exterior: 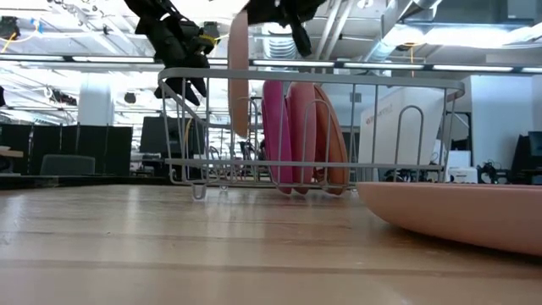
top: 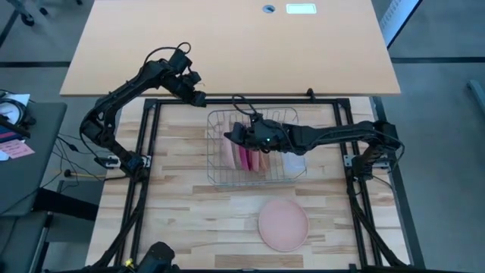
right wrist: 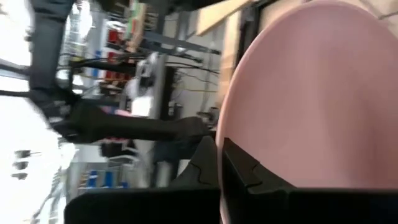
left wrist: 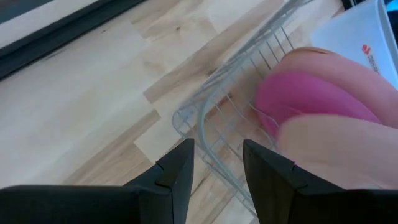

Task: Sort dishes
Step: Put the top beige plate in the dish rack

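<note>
My right gripper [top: 233, 135] is shut on a pale pink plate [exterior: 240, 76] over the left part of the wire rack [top: 216, 178]. The plate also shows in the right wrist view [right wrist: 311, 93]. A magenta plate [exterior: 275, 135], a pink plate [exterior: 301, 135] and a salmon plate [exterior: 332, 144] stand on edge between the rack's wires. Another salmon-pink plate [top: 283, 224] lies flat on the table near its front edge. My left gripper [top: 198, 97] is open and empty, in the air by the rack's far left corner [left wrist: 186, 115]. My right gripper pinches the pale pink plate's rim [right wrist: 227, 134] between its two fingers, at the plate's upper edge. The fingers come from above, slanting in from the table's right. The plate hangs upright on edge below them. Its lower edge [exterior: 240, 131] is below the rack's top rail and above the rack's floor.
A translucent white tub [left wrist: 367, 31] sits at the rack's right side. The rack's top rail [exterior: 339, 76] runs around the standing plates. The flat plate's rim [exterior: 457, 212] fills the low view's near right. Black frame bars [top: 144, 152] border the wooden table.
</note>
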